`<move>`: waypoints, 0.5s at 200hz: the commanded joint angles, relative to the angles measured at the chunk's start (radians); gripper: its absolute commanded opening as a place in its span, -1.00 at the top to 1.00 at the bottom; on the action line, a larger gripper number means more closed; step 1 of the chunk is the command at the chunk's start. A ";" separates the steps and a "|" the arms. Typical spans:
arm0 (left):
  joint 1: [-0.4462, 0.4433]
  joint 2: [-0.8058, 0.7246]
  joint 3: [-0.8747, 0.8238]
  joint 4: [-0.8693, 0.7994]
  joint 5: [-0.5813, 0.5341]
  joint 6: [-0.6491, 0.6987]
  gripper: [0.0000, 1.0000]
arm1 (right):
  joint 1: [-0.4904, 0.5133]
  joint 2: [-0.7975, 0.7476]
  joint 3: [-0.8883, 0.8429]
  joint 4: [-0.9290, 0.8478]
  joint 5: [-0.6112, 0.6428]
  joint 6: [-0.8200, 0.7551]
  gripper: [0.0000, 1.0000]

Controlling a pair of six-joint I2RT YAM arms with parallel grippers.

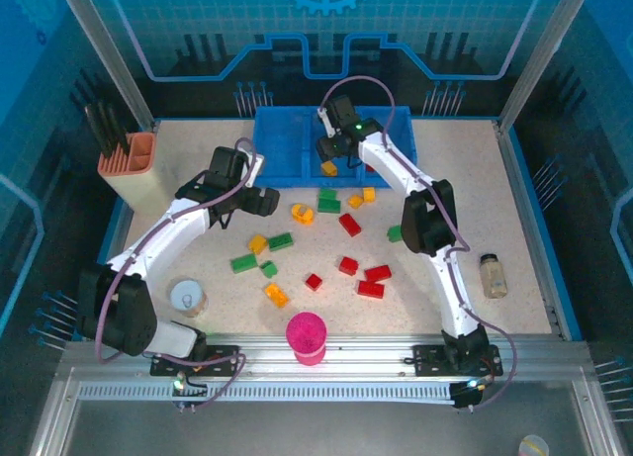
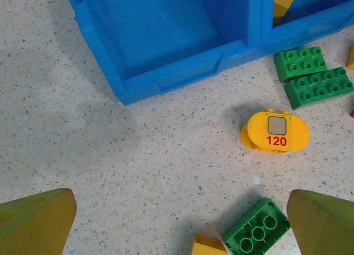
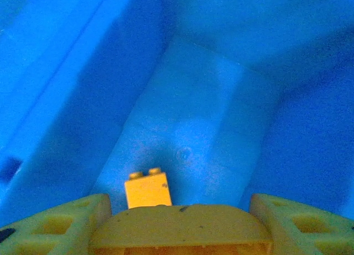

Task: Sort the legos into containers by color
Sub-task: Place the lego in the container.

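Middle compartment [image 3: 210, 116] of the blue tray [image 1: 280, 115]: one small yellow brick [image 3: 146, 190] lies on its floor, studs up. Right gripper [image 3: 180, 211] hangs well above this compartment's floor, clamped on a rounded yellow lego [image 3: 180, 227] that fills the gap between its fingers [image 3: 66, 224]. In the top view the right gripper [image 1: 333, 151] sits over the tray's middle section.

Left compartment [image 2: 166, 34] shows a bare blue floor in the left wrist view. A yellow edge [image 2: 285, 0] pokes up past the divider in the next one. Right compartment is mostly hidden by the right arm, so I cannot tell its contents.

The other legos are on the counter [image 1: 445, 169] in front of the tray. Two green bricks [image 2: 319, 87] lie side by side just beside the tray's front wall, and a round yellow piece marked 120 [image 2: 275, 131] is near them. A green brick [image 2: 256, 233] and a yellow one [image 2: 208, 246] are close to the left gripper. Further toward the arm bases, the red bricks [image 1: 374, 280] cluster on the right, with green [image 1: 244, 263] and yellow [image 1: 276, 295] ones on the left.

Left gripper [image 2: 180, 194] is spread wide, nothing in it, above the counter just short of the tray's left corner.

Pink cup [image 1: 307, 337] at the near edge, peach tool holder [image 1: 134, 164] far left, small bottle [image 1: 493, 275] at right.
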State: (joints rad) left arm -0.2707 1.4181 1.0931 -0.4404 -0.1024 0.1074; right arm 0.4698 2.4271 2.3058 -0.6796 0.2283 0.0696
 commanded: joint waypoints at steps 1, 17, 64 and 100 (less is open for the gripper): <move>-0.007 -0.033 0.010 -0.021 -0.030 0.012 -0.98 | -0.019 0.026 -0.015 0.073 -0.002 -0.011 -0.01; -0.007 -0.050 0.006 -0.016 -0.042 0.012 -0.98 | -0.019 0.024 -0.030 0.097 -0.016 -0.010 -0.06; -0.007 -0.083 -0.003 -0.008 -0.047 0.014 -0.98 | -0.018 -0.012 -0.029 0.104 -0.061 -0.007 -0.31; -0.007 -0.098 0.001 -0.007 -0.043 0.011 -0.99 | -0.017 -0.062 -0.049 0.090 -0.087 -0.025 -0.46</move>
State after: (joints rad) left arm -0.2707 1.3525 1.0931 -0.4400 -0.1352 0.1074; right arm 0.4629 2.4378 2.2715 -0.5976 0.1772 0.0631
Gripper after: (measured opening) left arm 0.992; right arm 0.704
